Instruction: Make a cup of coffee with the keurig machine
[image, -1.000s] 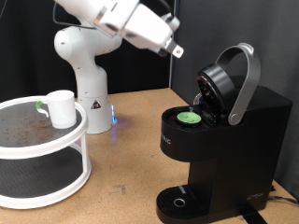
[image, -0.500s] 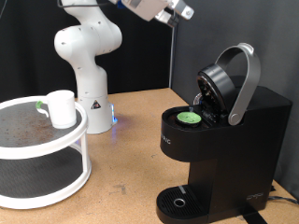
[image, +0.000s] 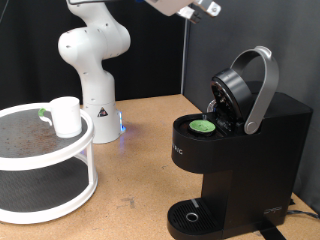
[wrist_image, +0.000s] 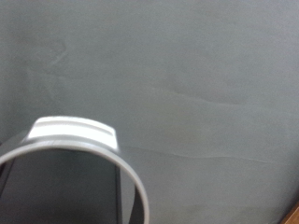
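Gripper sits at the exterior view's top edge, jaw state unreadable, high above the keurig machine, its lid raised. Cup rests on the tiered stand.

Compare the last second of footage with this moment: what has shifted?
The gripper rose away from above the coffee machine toward the exterior view's top, and is now almost out of frame. Nothing is seen between its fingers. The machine's lid stayed raised with the green-rimmed pod inside, and the white cup stayed on the round shelf.
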